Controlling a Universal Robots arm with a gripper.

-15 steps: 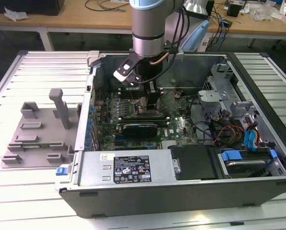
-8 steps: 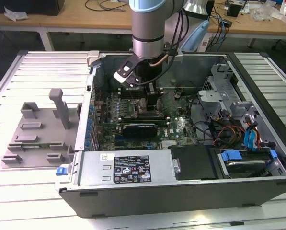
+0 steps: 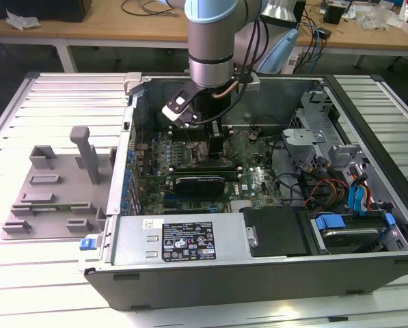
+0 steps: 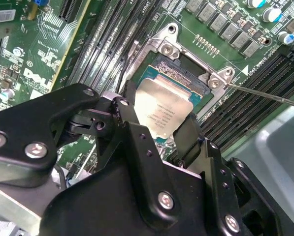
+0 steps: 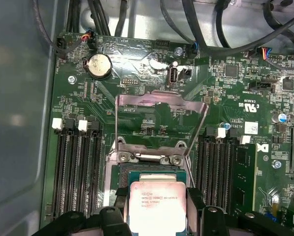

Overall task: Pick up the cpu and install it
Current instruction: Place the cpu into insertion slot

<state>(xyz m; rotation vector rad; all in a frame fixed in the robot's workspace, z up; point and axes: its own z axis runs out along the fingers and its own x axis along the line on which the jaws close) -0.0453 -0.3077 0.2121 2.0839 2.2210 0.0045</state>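
Clamping the cpu (image 4: 164,110) flat by two opposite edges, the pincer (image 4: 156,125) hangs above the open socket (image 4: 183,73), which lies slightly ahead.

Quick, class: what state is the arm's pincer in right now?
Pincer: closed on the cpu, at the open socket.

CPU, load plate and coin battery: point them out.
cpu (image 5: 158,206), first wrist view, middle of its silver top.
load plate (image 5: 151,100), first wrist view, bar opposite its hinge.
coin battery (image 5: 99,65), first wrist view, centre of its face.
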